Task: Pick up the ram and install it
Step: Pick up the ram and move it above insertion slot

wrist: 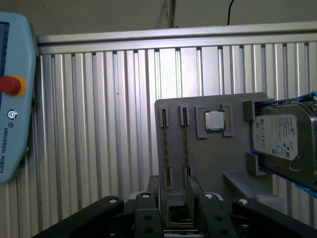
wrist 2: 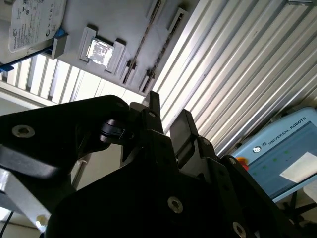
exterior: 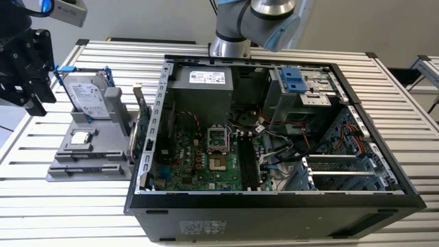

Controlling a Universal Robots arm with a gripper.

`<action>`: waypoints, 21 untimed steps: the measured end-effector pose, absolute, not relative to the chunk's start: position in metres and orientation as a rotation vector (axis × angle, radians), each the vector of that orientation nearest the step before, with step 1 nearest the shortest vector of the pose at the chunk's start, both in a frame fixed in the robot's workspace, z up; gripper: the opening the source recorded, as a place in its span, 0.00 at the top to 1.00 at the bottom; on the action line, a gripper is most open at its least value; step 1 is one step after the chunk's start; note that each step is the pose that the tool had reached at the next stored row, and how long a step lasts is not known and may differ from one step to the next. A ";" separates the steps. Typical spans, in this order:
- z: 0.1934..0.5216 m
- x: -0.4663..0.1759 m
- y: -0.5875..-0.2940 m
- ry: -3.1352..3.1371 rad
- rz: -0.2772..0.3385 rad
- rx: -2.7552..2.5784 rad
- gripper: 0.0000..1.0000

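Two black fingers [wrist: 194,188] of the gripper [wrist: 173,196] stand apart with a clear gap between them. Nothing sits in that gap, so the gripper is open and holds nothing. It touches nothing either. In the exterior view the gripper [exterior: 33,103] hangs up over the table [exterior: 69,216]. It is to the exterior view's left of the grey holder [exterior: 89,159] and apart from it.

The ram [wrist: 185,147] stands on its thin edge in a slot of the grey holder. A second thin stick [wrist: 166,148] stands just beside it in the next slot. In both wrist views the two sticks look like thin brown lines, so their chips cannot be seen.

A small silver chip [wrist: 214,120] lies flat in the holder next to the sticks. A silver hard drive [wrist: 282,139] in a blue frame stands past the chip, and the edge of the first wrist view cuts it off. The gripper's black body hides the near end of the holder there. A blue-grey control box [wrist: 15,99] with a red button is also cut off at the edge.

The black computer case [exterior: 274,206] lies open on the table, to the exterior view's right of the holder. Its green board [exterior: 199,159] has long black slots [exterior: 248,159]. The ram is not in them yet.
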State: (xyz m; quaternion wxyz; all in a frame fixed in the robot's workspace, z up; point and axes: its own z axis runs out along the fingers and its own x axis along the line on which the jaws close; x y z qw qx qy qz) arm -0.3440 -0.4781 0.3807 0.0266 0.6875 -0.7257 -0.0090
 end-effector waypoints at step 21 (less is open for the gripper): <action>0.377 -0.344 -0.478 -2.236 0.007 2.163 0.00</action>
